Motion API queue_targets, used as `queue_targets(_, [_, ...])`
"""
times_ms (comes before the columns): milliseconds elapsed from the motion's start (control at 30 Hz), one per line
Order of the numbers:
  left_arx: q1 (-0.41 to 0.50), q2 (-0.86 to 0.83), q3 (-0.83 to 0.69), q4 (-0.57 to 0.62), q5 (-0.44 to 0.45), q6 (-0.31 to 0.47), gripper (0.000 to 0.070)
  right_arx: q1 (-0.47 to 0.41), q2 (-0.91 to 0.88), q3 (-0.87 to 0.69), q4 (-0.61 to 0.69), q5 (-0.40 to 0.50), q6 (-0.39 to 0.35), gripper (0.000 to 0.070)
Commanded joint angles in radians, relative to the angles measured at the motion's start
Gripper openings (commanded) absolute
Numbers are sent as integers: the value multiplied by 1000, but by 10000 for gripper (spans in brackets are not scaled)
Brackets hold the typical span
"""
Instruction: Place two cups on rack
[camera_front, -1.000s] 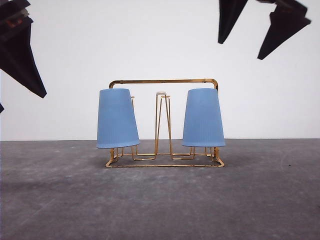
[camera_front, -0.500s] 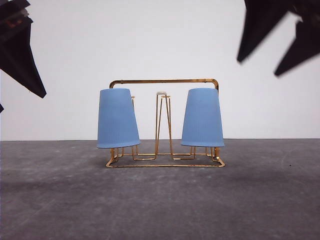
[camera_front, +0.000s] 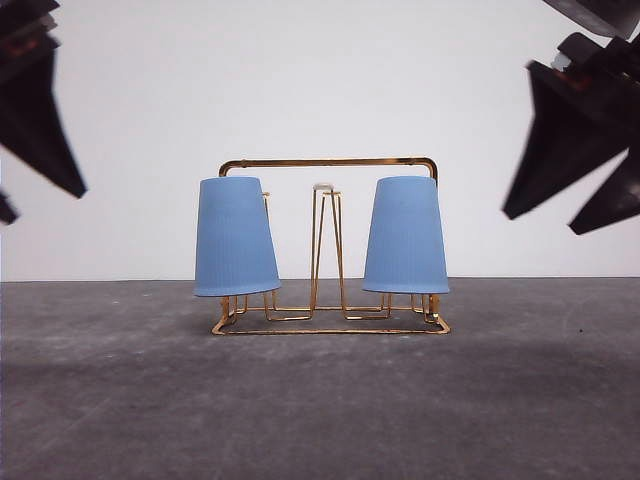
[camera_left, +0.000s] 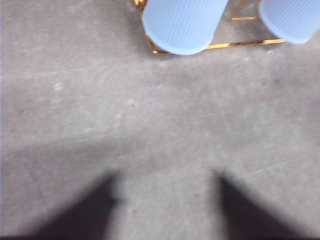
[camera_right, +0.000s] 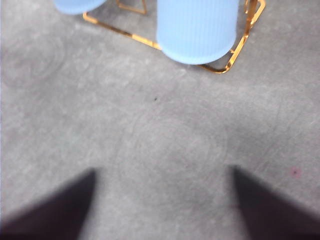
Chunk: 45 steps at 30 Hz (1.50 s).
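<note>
Hanging inverted on the gold wire rack (camera_front: 328, 245), both light-blue cups (camera_front: 235, 237) (camera_front: 406, 236) sat ahead of and between the left gripper (camera_left: 165, 210) and right gripper (camera_right: 162, 205), each spread wide, empty.

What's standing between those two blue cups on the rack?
In the front view, between the left cup and the right cup stands only a bare white-tipped prong of the gold rack.

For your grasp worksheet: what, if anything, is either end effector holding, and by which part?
Nothing. Both cups, left cup and right cup, sit upturned on the rack; both end effectors are open, away from it.
</note>
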Motion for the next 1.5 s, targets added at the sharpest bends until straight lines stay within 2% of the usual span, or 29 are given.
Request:
queue_targets(0, [-4,6,6,21,2,3,4,6,6,12,10,0,6,61])
queue_targets(500, [-6,0,6,29,-1,3,4,6,6,12,41,0,6,62])
queue_targets(567, [-4,-23,-7,47,-8,28,3,6,6,12,41,0,6,62])
queue_targets(600, [1,-50,-24,68,-13,76,4,6,6,12,41,0,6,62])
queue_targets(700, [34,-165,-120,184,-13,118,4,6,6,12,41,0,6,62])
queue_targets(800, [113,-330,-253,297,-19,199,4,6,6,12,41,0,6,62])
queue_targets(900, [207,-508,-357,334,-68,258,4,6,6,12,41,0,6,62])
queue_targets(1000, [293,-656,-420,320,-123,272,4,6,6,12,41,0,6,62])
queue_targets(1133, [370,-773,-478,286,-136,263,4,6,6,12,41,0,6,62])
queue_targets(1333, [382,-864,-563,278,-136,260,4,6,6,12,41,0,6,62])
queue_targets(1467, [384,-885,-639,337,-136,260,4,6,6,12,43,0,6,62])
